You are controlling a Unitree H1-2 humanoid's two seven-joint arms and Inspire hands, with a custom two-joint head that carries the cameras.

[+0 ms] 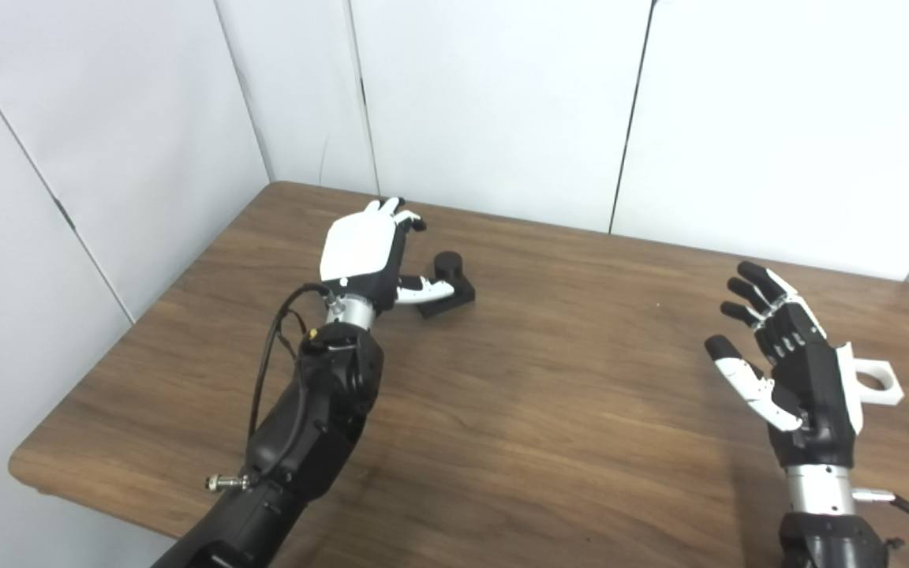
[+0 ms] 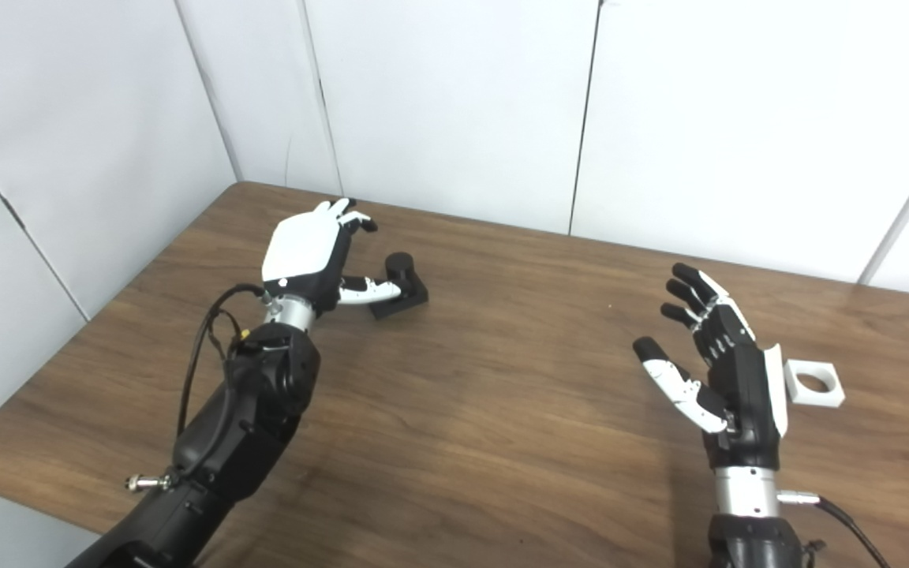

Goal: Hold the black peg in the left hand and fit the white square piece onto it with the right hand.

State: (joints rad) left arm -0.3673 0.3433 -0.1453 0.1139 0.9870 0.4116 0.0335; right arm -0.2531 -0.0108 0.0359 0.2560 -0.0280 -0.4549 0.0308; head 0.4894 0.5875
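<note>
The black peg (image 1: 449,284), a short cylinder on a square black base, rests on the brown table (image 1: 518,379) toward the back left. My left hand (image 1: 368,251) sits just left of it, open, with the thumb reaching to the base and the fingers curled past the far side; it holds nothing. The white square piece (image 2: 815,383) with a round hole lies flat on the table at the right. My right hand (image 2: 719,379) is raised just left of that piece, palm facing left, open, fingers spread, not touching it.
White wall panels (image 1: 502,102) close off the back and left of the table. The table's left edge and front-left corner (image 1: 24,465) lie near my left arm. Cables run along both forearms.
</note>
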